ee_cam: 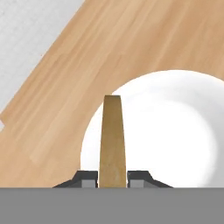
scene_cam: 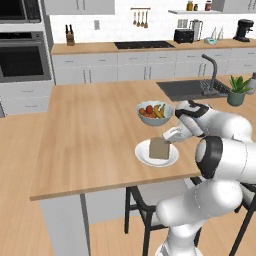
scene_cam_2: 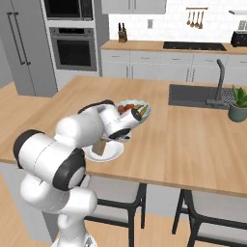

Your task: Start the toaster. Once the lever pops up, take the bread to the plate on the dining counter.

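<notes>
- Left base view gives you the dining counter (scene_cam: 90, 135) first: a broad light-wood slab on a pale grey base, with a dark stool (scene_cam: 142, 210) tucked under its near edge and a dark sink (scene_cam: 187, 89) with a tall faucet (scene_cam: 212, 70) set into its far right part.
- Behind it you can see the back worktop with the black hob (scene_cam: 144, 44), and the toaster (scene_cam: 184, 35) standing well apart from the arm, right of the hob beside a steel kettle (scene_cam: 196, 29).
- You will find the white bowl of fruit (scene_cam: 155, 112) on the dining counter, just beyond the plate (scene_cam: 156, 153); a potted plant (scene_cam: 238, 90) sits by the sink.
- The plate lies flat near the counter's front edge. In the hand view its white face (ee_cam: 175, 131) sits directly under the fingers, with bare wood around it.
- The bread (scene_cam: 159, 148) stands on edge over the plate, one brown face turned toward you in the left base view; whether its lower edge touches the plate you cannot tell.
- The gripper (ee_cam: 112, 178) is pinching the bread: in the hand view you see the slice edge-on (ee_cam: 112, 135), rising between the two dark fingertips (ee_cam: 85, 178), which press on its two faces.
</notes>
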Motion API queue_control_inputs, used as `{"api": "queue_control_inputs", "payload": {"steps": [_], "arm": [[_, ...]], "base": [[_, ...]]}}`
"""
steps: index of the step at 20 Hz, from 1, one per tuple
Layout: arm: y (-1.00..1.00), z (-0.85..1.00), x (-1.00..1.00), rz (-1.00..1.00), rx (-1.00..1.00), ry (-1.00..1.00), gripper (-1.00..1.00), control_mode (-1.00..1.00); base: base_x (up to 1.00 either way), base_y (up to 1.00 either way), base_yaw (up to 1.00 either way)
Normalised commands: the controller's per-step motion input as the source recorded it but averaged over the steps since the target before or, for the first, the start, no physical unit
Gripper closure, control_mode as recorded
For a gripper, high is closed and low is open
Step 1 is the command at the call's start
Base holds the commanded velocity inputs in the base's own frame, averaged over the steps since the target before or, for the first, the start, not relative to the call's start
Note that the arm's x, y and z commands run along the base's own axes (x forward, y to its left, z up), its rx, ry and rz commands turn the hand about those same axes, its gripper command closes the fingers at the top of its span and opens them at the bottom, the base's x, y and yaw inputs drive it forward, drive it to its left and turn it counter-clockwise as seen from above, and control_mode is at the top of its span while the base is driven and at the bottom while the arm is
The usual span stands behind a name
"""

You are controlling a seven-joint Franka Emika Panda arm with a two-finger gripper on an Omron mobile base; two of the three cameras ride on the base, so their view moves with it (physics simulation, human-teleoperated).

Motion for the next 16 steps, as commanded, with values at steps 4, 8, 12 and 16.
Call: {"api": "queue_control_inputs", "payload": {"steps": [4, 8, 12, 16], "arm": [[0.00, -0.41, 0.12, 0.00, 0.05, 0.00, 1.00, -1.00], [0.00, -0.47, 0.47, 0.00, 0.05, 0.00, 1.00, -1.00], [0.03, -0.53, 0.09, 0.00, 0.00, 0.00, -1.00, -1.00], [0.00, -0.16, 0.00, -0.05, -0.01, 0.00, -1.00, -1.00]], "base": [[0.00, 0.00, 0.00], [0.00, 0.00, 0.00], [0.00, 0.00, 0.00], [0.00, 0.00, 0.00]]}}
